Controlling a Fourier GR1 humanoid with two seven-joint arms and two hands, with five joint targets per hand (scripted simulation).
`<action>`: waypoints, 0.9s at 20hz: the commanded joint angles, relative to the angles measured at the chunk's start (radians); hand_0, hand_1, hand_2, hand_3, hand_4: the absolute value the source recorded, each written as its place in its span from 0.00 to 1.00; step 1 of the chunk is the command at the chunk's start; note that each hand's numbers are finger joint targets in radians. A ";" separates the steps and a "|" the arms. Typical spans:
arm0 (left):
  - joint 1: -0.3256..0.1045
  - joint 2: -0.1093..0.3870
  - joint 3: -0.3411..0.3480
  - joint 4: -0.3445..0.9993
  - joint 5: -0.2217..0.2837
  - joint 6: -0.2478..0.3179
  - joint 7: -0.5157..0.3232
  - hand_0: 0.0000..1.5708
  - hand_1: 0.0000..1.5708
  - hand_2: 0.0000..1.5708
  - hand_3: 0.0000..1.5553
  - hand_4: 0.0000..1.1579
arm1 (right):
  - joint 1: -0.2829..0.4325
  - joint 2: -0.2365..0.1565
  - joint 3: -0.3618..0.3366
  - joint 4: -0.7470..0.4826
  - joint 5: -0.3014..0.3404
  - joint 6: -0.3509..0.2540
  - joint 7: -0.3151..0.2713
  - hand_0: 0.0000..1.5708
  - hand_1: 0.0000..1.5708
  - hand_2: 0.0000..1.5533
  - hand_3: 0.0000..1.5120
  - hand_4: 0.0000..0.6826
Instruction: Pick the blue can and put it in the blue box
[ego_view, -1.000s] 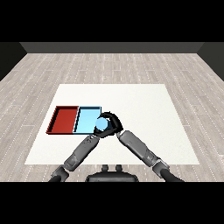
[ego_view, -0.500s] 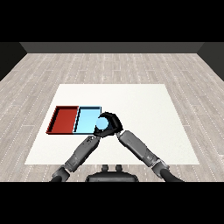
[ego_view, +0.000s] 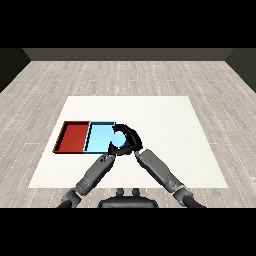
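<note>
1. Fingers of the right hand (ego_view: 131, 138) are curling round the blue can (ego_view: 120, 142), with the thumb and fingers arching over its top and right side.
2. Only a light blue patch of the blue can is showing between the black fingers; whether it is standing upright or tilting cannot be told.
3. That can is sitting at the right edge of the light blue tray (ego_view: 98, 138), overlapping the tray's right wall in the head view; whether it is touching the tray floor cannot be told.
4. Most of the left hand (ego_view: 113, 151) is lying hidden behind the right hand and the can, so the state of its fingers cannot be told.
5. Both grey forearms are converging from the lower corners toward the can.
6. Just left of the light blue tray, the red tray (ego_view: 73, 136) is lying side by side with it on the white table (ego_view: 165, 120).
</note>
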 joint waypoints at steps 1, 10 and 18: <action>-0.008 -0.009 -0.049 -0.067 0.036 0.061 0.047 1.00 1.00 0.97 0.93 0.95 | 0.041 -0.037 -0.062 -0.049 0.011 0.070 0.038 0.00 0.00 0.00 0.00 0.00; -0.012 -0.004 0.024 -0.005 -0.063 0.014 0.019 1.00 1.00 1.00 0.97 0.98 | 0.079 0.008 -0.076 -0.145 0.051 0.048 0.138 0.00 0.00 0.00 0.00 0.00; -0.010 -0.009 0.016 -0.022 -0.085 0.060 0.030 1.00 1.00 1.00 0.97 0.97 | 0.183 -0.026 -0.176 -0.219 0.047 0.137 0.092 0.00 0.00 0.00 0.00 0.00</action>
